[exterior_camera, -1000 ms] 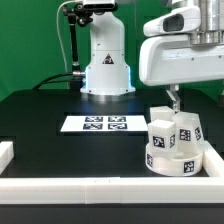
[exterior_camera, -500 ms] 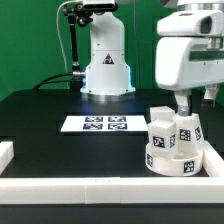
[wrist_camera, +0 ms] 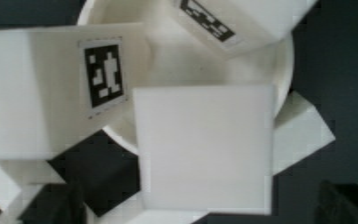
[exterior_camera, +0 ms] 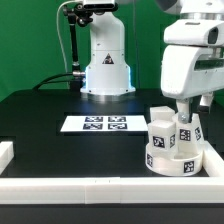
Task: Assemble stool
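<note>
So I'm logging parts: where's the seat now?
In the exterior view the seat lies at the lower right, legs standing on it, against the white rail, right of the marker board.

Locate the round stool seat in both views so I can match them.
Exterior view: round seat sits low at the exterior view's right, under the upright legs, by the white border rail.
Wrist view: seat shows as a curved white rim behind the blocks.
Shared landmark: tagged leg.

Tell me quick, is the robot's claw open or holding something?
Gripper: open, holding nothing, hanging just above the stool.
</note>
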### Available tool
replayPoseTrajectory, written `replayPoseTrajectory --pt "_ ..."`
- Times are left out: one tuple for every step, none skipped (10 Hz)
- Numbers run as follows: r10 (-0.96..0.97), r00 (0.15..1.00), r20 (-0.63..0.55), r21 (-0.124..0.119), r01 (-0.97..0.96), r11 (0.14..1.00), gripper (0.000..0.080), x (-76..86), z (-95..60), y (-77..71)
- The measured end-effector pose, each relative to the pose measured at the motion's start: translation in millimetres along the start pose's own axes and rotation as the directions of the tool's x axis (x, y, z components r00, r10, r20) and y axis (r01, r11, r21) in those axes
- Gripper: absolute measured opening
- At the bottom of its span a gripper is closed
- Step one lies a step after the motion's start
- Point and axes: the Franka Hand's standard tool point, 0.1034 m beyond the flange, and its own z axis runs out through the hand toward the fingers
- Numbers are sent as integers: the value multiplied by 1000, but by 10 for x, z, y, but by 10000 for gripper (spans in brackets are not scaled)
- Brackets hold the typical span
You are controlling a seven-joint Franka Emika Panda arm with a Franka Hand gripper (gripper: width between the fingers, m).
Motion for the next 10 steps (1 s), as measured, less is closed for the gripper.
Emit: replayPoseTrajectory --pt "4 1000 4 1 -4 1000 649 -23 34 9" --pt "8 1000 8 3 -8 1000 649 -49 66 21" --pt "10 1000 12 5 -10 1000 649 -66 87 26" --pt "13 1000 12 5 -13 1000 649 -65 91 22" --pt "18 1000 12 4 -18 1000 533 -62 90 19" --pt "20 1000 12 4 -20 1000 398 -64 91 21" --pt "30 999 11 4 -30 1000 398 -64 87 24" --pt "49 999 11 4 -50 999 343 -66 88 26" --pt "50 999 12 4 -50 999 343 -67 88 28" --pt "51 999 11 4 -51 999 343 -67 88 28"
